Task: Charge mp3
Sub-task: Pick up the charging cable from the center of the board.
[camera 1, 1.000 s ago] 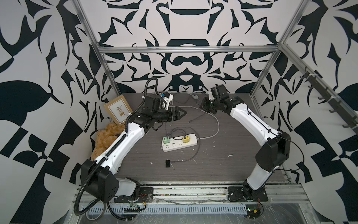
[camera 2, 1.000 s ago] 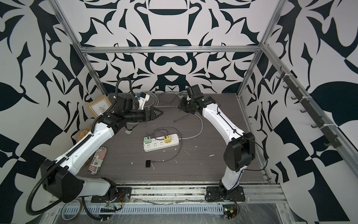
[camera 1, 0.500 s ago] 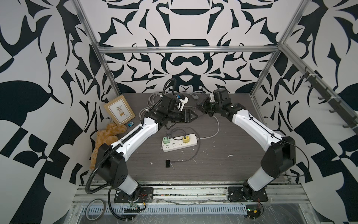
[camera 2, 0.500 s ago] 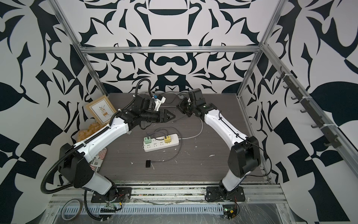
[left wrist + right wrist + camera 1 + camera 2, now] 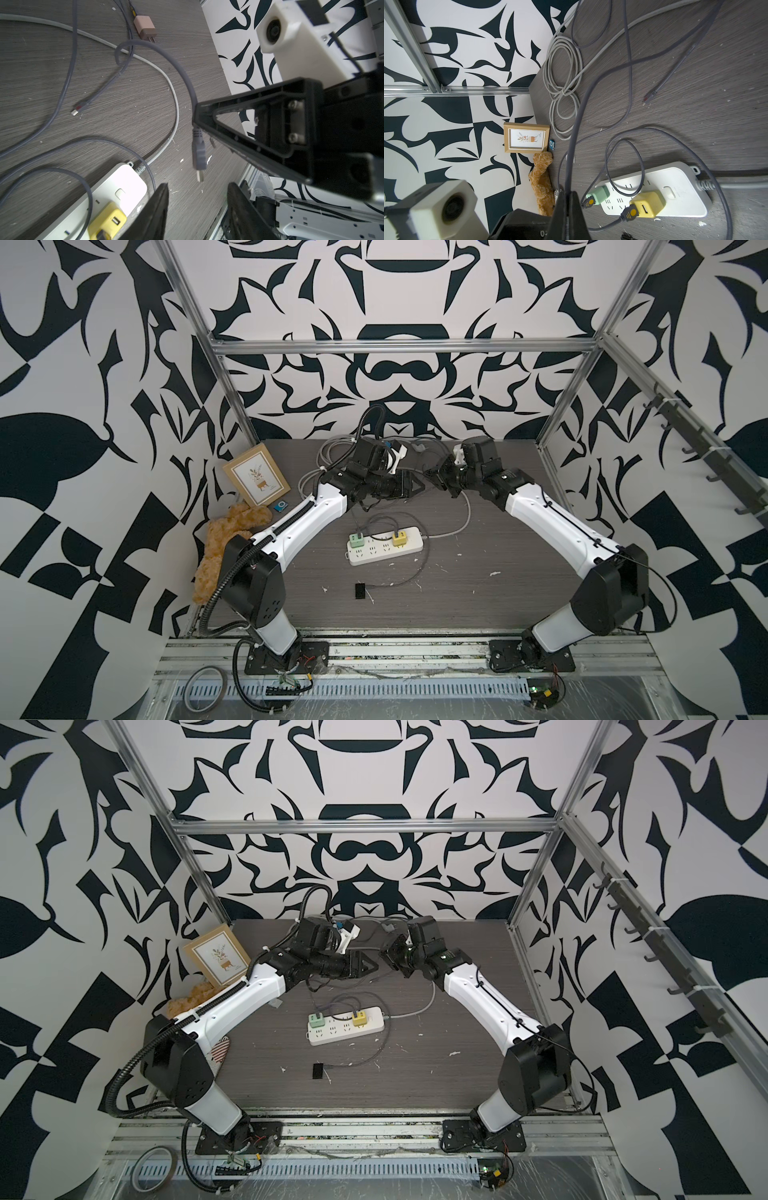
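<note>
The mp3 point(image 5: 280, 506) is a tiny blue square lying on the table by the picture frame at the far left; it also shows in the right wrist view as the mp3 point(image 5: 552, 144). My right gripper point(image 5: 433, 481) is shut on a grey cable point(image 5: 572, 145) above the table's back middle. The cable's plug point(image 5: 198, 154) hangs below the right gripper's finger point(image 5: 239, 116). My left gripper point(image 5: 417, 486) faces it tip to tip. In the left wrist view the left gripper point(image 5: 197, 207) is open, with the plug just beyond its fingertips and nothing between them.
A white power strip point(image 5: 384, 551) lies mid-table with a green charger point(image 5: 356, 540) and a yellow charger point(image 5: 400, 536) plugged in. A small black device point(image 5: 360, 590) lies nearer the front. A pink charger point(image 5: 144, 28), coiled cable point(image 5: 562, 83), picture frame point(image 5: 256, 477) and plush toy point(image 5: 224, 539) lie around.
My left arm has moved a little right, closer to the right gripper, and its jaws have narrowed. The right gripper has kept its hold on the cable.
</note>
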Action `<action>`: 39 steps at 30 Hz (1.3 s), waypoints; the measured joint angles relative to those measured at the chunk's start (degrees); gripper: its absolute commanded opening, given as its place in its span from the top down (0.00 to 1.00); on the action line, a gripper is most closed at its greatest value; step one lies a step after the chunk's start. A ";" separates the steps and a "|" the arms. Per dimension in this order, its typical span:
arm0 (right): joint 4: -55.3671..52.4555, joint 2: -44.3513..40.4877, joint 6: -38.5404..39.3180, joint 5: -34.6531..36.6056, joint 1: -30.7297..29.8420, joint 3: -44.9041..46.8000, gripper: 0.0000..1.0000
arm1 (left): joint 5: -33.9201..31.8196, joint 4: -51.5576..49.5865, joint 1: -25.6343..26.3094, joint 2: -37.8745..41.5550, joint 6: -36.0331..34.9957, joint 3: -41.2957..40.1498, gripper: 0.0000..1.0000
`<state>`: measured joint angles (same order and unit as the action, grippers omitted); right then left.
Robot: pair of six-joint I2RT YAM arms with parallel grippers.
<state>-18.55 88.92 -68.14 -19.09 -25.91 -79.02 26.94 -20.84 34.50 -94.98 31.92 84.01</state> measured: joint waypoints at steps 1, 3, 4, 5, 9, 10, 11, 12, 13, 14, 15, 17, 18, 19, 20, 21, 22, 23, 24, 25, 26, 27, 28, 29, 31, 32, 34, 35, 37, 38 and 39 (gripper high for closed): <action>0.02 -0.09 -0.07 0.02 -0.02 0.07 1.00 | 0.20 0.00 0.00 -0.35 -0.52 0.57 0.59; 0.02 -0.28 -0.31 0.00 -0.07 0.26 1.00 | 0.61 -0.07 0.00 -1.07 -1.40 1.42 0.62; 0.04 -0.39 -0.39 -0.02 -0.07 0.31 1.00 | 0.76 -0.04 0.00 -1.29 -1.77 1.68 0.65; 0.11 -0.42 -0.48 -0.04 -0.07 0.33 1.00 | 0.87 -0.13 0.00 -1.57 -2.27 1.90 0.68; 0.46 -0.50 -0.81 -0.11 -0.22 0.48 1.00 | 1.03 -0.83 0.00 -2.43 -4.04 2.36 0.74; 0.46 -0.50 -0.87 -0.17 -0.24 0.48 1.00 | 1.03 -1.01 0.00 -2.54 -4.42 2.38 0.76; 0.46 -0.50 -0.90 -0.20 -0.33 0.48 1.00 | 1.03 -1.16 0.00 -2.67 -4.74 2.38 0.77; 0.48 -0.50 -0.94 -0.22 -0.42 0.48 1.00 | 1.01 -1.27 0.00 -2.80 -5.03 2.40 0.78; 0.52 -0.50 -0.96 -0.24 -0.46 0.50 1.00 | 0.96 -1.33 0.00 -2.86 -5.31 2.40 0.79; 0.68 -0.50 -1.03 -0.24 -0.57 0.57 1.00 | 0.90 -1.36 0.00 -2.93 -5.75 2.40 0.81; 0.85 -0.50 -1.14 -0.28 -0.61 0.68 1.00 | 0.55 -1.42 0.00 -2.95 -6.25 2.43 0.84; 1.14 -0.50 -1.22 -0.31 -0.76 0.87 1.00 | -0.26 -1.73 0.02 -2.95 -7.48 2.62 0.86; 1.27 -0.48 -1.33 -0.28 -0.79 0.90 1.00 | -0.70 -2.03 0.07 -2.95 -8.07 2.84 0.86; 1.44 -0.48 -1.38 -0.28 -0.79 0.90 1.00 | -1.09 -2.36 0.07 -2.95 -8.68 3.06 0.87; 1.66 -0.48 -1.42 -0.28 -0.81 0.90 1.00 | -1.55 -2.67 0.07 -2.95 -9.33 3.34 0.89; 1.92 -0.48 -1.55 -0.24 -0.83 0.90 1.00 | -1.86 -3.02 0.07 -2.95 -9.97 3.65 0.91; 2.14 -0.50 -1.60 -0.24 -0.83 0.90 1.00 | -2.10 -3.32 0.07 -2.95 -10.58 3.91 0.93; 2.34 -0.48 -1.79 -0.26 -0.83 0.90 1.00 | -2.36 -3.52 0.07 -2.95 -11.17 4.09 0.95; 2.58 -0.48 -1.90 -0.28 -0.83 0.90 1.00 | -2.64 -3.65 0.07 -2.95 -11.96 4.17 0.97; 2.67 -0.48 -1.99 -0.28 -0.85 0.90 1.00 | -2.93 -3.69 0.09 -2.95 -12.57 4.17 0.99; 2.73 -0.48 -2.08 -0.28 -0.85 0.90 1.00 | -3.21 -3.74 0.13 -2.93 -13.46 4.17 1.00; 2.78 -0.48 -2.19 -0.28 -0.85 0.90 1.00 | -3.63 -3.74 0.22 -2.93 -14.21 4.17 1.00; 2.82 -0.48 -2.25 -0.31 -0.85 0.90 1.00 | -3.93 -3.72 0.33 -2.91 -14.91 4.17 1.00; 2.99 -0.48 -2.40 -0.33 -0.85 0.98 1.00 | -4.44 -3.69 0.44 -2.80 -15.72 4.15 1.00; 3.87 -0.48 -2.95 -0.70 -0.85 1.42 0.83 | -5.62 -3.61 0.61 -2.34 -17.46 3.80 1.00; 4.28 -0.48 -3.67 -1.22 -0.85 1.70 0.74 | -6.47 -3.54 0.68 -1.92 -18.53 3.43 1.00; 4.81 -0.50 -4.37 -2.95 -0.83 2.16 0.65 | -9.18 -2.75 1.25 -0.76 -21.11 2.25 1.00; 4.92 -0.50 -5.01 -4.00 -0.57 2.21 0.63 | -11.13 -1.68 1.77 0.42 -23.21 0.87 1.00; 4.90 -0.52 -5.55 -6.12 0.04 2.21 0.62 | -14.56 0.22 2.89 3.13 -27.43 -2.34 1.00; 4.79 -0.63 -5.86 -7.26 0.59 2.21 0.62 | -16.15 0.85 3.87 4.63 -29.83 -3.93 1.00; 4.66 -0.79 -6.14 -8.13 1.20 2.19 0.62 | -17.64 1.25 4.92 5.84 -32.09 -5.03 1.00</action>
<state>-13.89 88.14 -74.28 -27.22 -24.71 -76.84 9.30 -19.59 39.42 -89.14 -0.16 78.98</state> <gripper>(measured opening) 0.376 0.109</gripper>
